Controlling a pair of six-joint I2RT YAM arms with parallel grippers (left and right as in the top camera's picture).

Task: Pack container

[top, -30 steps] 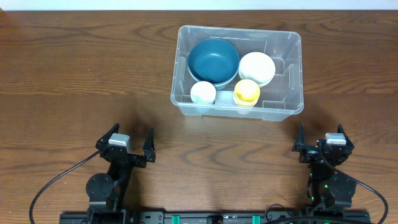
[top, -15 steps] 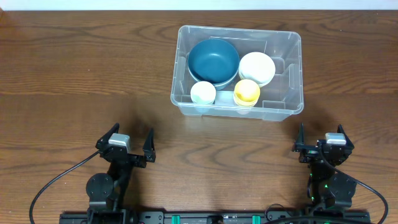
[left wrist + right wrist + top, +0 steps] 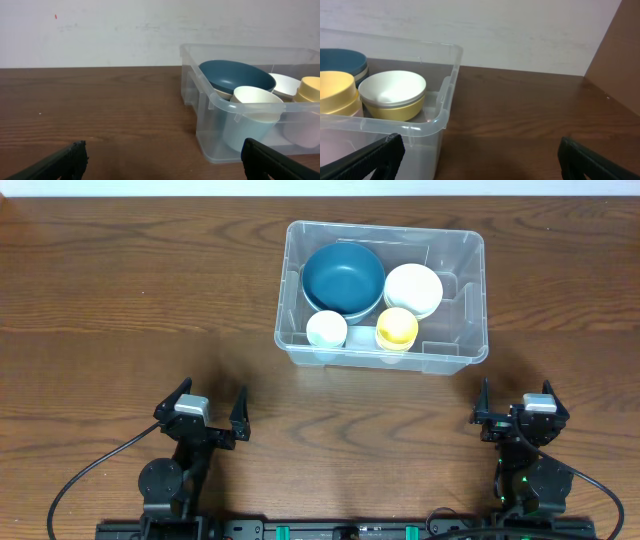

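Holding still, matching the view of a second ago in every detail; no shift anywhere. Left gripper point(image 3: 213, 392) and right gripper point(image 3: 517, 394) parked at the near edge, claws spread wide and empty. Container point(image 3: 462, 305) resting toward the far side of the table point(image 3: 120, 290), well apart from both. Inside: blue bowl point(image 3: 343, 275), white bowl point(image 3: 413, 287), white cup point(image 3: 326, 329), yellow cup point(image 3: 397, 327). Probably packed already, with no loose dish left outside. Thin clear plastic, rolled rim, moulded ribs; smooth rounded dishes; dark grained wood.
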